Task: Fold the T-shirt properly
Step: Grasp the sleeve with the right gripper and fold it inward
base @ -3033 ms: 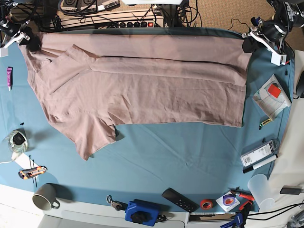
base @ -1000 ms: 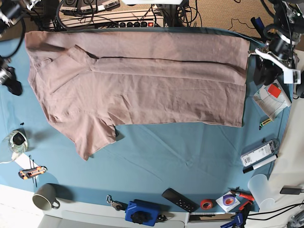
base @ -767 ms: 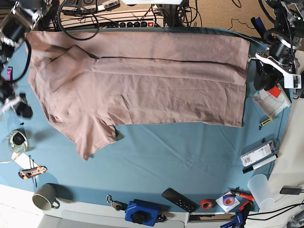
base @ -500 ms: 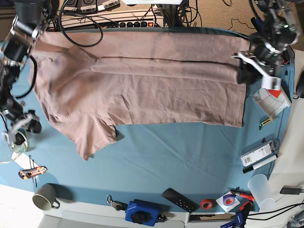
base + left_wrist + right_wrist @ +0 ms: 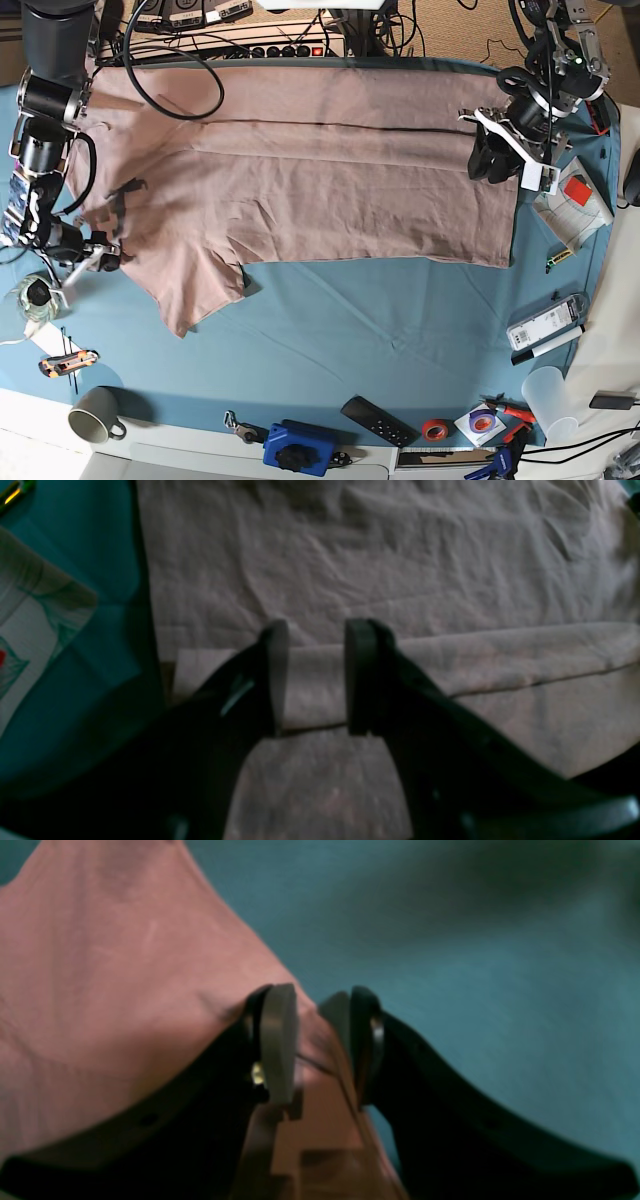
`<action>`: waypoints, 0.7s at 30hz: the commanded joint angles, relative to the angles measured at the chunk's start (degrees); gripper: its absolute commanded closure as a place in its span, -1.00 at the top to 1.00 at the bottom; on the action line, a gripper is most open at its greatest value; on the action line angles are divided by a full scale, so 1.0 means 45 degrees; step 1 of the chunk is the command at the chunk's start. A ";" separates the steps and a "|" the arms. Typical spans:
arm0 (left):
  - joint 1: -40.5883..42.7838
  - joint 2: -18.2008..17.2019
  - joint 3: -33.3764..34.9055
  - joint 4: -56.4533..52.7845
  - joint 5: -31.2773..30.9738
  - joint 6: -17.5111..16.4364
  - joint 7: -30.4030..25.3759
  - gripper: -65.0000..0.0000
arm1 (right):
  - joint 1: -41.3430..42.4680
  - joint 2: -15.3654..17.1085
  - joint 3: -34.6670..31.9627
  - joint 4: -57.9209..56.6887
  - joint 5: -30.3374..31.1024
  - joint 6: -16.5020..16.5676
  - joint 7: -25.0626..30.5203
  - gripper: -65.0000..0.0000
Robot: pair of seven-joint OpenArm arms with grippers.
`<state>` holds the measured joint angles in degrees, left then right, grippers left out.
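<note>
**Two half-spread grippers over a shirt that could bunch**

On the left of the base view, the right gripper [image 5: 100, 250] sits low at the T-shirt's [image 5: 330, 190] near sleeve edge. In its wrist view the fingers [image 5: 277, 1040] stand apart with the cloth edge running between them, not pinched. If it closes here it may catch only a thin lip, and the sleeve could slip out or drag the whole left side askew.

The T-shirt lies spread across the far half of the teal cloth [image 5: 400, 320], its far long side already folded inward, one sleeve trailing toward the camera.

On the right, the left gripper [image 5: 492, 158] hovers over the folded band near the hem, jaws apart and empty. A shallow grip there might lift one layer and undo the fold.

A mug [image 5: 95, 415], remote [image 5: 378, 421], tape roll [image 5: 434, 430] and cup [image 5: 550, 395] crowd the near edge; cables lie beyond the far side.
</note>
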<state>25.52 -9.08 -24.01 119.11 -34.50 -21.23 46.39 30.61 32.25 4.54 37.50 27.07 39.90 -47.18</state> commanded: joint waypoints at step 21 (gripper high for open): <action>-0.0141 -0.0097 -0.0024 0.0223 -0.0131 -0.0049 -0.0316 -0.37 | -0.0287 0.0899 -0.0733 0.0690 0.5663 0.0022 -0.6047 -1.00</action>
<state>25.04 -9.08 -24.01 119.11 -34.46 -21.23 46.41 28.53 34.79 1.08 39.94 53.04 40.10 -73.93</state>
